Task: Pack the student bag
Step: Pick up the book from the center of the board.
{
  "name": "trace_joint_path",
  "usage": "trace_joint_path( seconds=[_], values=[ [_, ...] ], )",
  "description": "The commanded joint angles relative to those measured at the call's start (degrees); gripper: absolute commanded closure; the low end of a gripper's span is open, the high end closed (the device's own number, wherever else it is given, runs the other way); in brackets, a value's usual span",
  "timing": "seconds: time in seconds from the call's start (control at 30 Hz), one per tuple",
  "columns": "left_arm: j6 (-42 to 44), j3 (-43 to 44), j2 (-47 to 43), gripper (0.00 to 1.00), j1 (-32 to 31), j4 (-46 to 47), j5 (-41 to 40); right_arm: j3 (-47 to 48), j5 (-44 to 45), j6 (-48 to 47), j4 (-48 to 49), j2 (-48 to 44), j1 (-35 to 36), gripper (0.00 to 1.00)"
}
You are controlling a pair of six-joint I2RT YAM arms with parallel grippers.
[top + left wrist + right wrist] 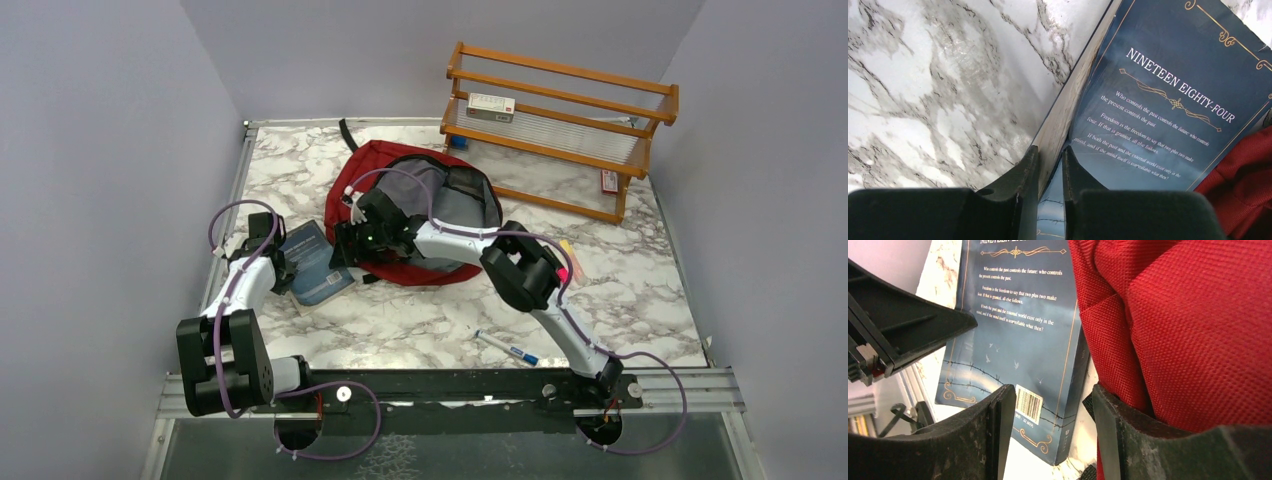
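The dark-red student bag (352, 180) lies open at mid-table, its grey lining showing. A dark blue book, "Nineteen Eighty-Four" (318, 265), lies back cover up at the bag's left edge. My left gripper (284, 262) is shut on the book's page edge (1058, 120), one finger on the cover and one on the table side. My right gripper (346, 244) is open over the gap between the book's spine (1075, 390) and the red bag fabric (1188, 315); its right finger touches the fabric. The bag also shows in the left wrist view (1243, 185).
A wooden rack (560, 130) stands at the back right with a white box (490, 107) on its top shelf. A pen (508, 349) lies near the front edge. A pink and yellow item (572, 262) lies behind my right arm. Walls close in on both sides.
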Motion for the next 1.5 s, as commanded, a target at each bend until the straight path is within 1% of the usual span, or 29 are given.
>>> trace_joint_path(
  seconds=[0.0,0.13,0.37,0.57,0.77,0.87,0.97,1.03,1.07,1.13,1.27,1.37,1.47],
  values=[
    [-0.6,-5.7,5.1,1.0,-0.2,-6.4,-1.3,1.1,-0.5,5.0,-5.0,3.6,-2.3,0.38],
    [-0.5,-5.6,5.4,1.0,-0.2,-6.2,-0.7,1.1,-4.7,9.5,-3.7,4.8,-2.3,0.41],
    [0.7,-5.5,5.5,1.0,-0.2,-5.7,0.5,0.3,-10.9,16.6,3.2,5.5,-2.2,0.43],
    [1.7,-5.8,5.3,1.0,-0.3,-4.2,3.1,1.4,-16.7,18.9,9.0,5.9,-1.6,0.45],
    [1.8,-6.6,5.9,1.0,-1.7,-2.6,5.6,2.0,-18.3,20.1,12.4,5.7,-0.8,0.45],
    [1.7,-6.7,5.8,1.0,-2.1,-2.4,5.8,-0.7,-18.2,21.0,16.8,4.4,-0.8,0.5],
    [1.8,-6.8,5.5,1.0,-2.1,-2.2,5.8,-2.8,-17.3,21.1,19.6,2.8,-0.9,0.58],
    [1.8,-6.9,5.3,1.0,-2.1,-2.1,5.9,-3.3,-16.7,21.2,20.3,2.3,-0.8,0.59],
    [1.8,-7.0,5.3,1.0,-2.1,-2.1,6.0,-2.7,-16.5,21.0,19.5,2.5,-0.7,0.59],
    [1.9,-7.1,5.2,1.0,-2.1,-2.0,6.5,-0.1,-15.2,19.6,14.9,3.6,-0.6,0.59],
    [2.2,-7.1,5.2,1.0,-2.3,-1.6,7.2,3.0,-9.8,17.2,6.8,5.2,0.3,0.6],
    [2.4,-7.0,5.2,1.0,-2.6,-1.6,7.4,4.8,-4.6,15.6,0.9,6.4,1.0,0.51],
    [2.5,-7.0,4.8,1.0,-2.6,-1.6,7.5,4.5,1.9,13.4,-2.7,6.4,1.7,0.49]
  ],
)
